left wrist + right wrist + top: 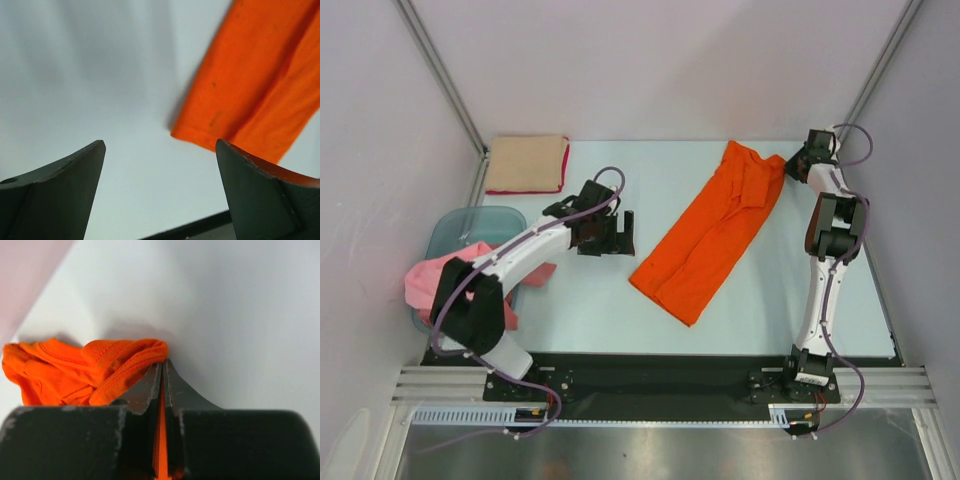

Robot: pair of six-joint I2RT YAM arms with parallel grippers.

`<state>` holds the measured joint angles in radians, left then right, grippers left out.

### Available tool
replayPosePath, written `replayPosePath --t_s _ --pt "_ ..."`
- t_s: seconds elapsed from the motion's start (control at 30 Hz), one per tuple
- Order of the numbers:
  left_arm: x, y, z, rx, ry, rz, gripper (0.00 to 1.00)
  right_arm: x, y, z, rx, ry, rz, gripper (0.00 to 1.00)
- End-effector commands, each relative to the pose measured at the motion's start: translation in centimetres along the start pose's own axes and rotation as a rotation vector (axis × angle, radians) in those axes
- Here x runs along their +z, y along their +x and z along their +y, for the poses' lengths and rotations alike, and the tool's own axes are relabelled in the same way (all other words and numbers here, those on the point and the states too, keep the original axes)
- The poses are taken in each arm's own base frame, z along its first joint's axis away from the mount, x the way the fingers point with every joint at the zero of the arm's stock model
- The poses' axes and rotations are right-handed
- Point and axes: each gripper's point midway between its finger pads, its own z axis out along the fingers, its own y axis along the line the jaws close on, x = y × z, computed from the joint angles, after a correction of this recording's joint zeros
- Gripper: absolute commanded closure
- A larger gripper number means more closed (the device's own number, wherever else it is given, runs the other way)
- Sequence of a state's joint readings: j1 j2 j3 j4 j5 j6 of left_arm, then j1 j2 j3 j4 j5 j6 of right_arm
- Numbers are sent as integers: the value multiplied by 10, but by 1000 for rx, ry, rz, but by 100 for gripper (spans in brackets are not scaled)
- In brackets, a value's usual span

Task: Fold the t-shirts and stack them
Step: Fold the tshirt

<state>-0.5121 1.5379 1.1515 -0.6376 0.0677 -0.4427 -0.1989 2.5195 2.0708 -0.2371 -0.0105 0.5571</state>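
Observation:
A bright orange t-shirt (712, 232) lies folded lengthwise in a long diagonal strip across the middle of the table. My right gripper (790, 166) is shut on its far upper end; in the right wrist view the orange t-shirt (80, 371) bunches at the fingertips and a sliver of cloth shows between the pressed fingers. My left gripper (611, 234) hovers open to the left of the strip's near end, with the orange t-shirt (255, 75) ahead of its wide-spread fingers (60, 195). A folded tan t-shirt (525, 163) on a red one lies at the back left. A pink t-shirt (432, 280) hangs out of the tub.
A translucent blue-green tub (470, 228) stands at the left edge under my left arm. Grey walls close in the table on three sides, and a black strip (650, 366) runs along the near edge by the arm bases.

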Motion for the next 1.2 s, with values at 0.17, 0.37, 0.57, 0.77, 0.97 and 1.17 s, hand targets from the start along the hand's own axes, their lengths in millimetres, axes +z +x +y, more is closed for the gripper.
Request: replayPosePath --t_s 0.17,0.37,0.57,0.77,0.97,1.17 --pt "57 -27 -24 49 104 21 1 11 4 34 18 -109 37 94" --pt "90 -5 -14 22 69 110 4 14 11 36 27 -140 50 93" --pt "99 30 -23 -11 139 182 19 16 17 45 24 -166 55 93" --pt "97 55 -27 -30 192 223 19 16 17 54 33 -188 50 93" --pt "104 85 -20 -24 166 303 33 19 26 58 34 -198 63 92" --pt "107 121 -24 -82 216 397 89 25 35 59 55 -207 74 93"
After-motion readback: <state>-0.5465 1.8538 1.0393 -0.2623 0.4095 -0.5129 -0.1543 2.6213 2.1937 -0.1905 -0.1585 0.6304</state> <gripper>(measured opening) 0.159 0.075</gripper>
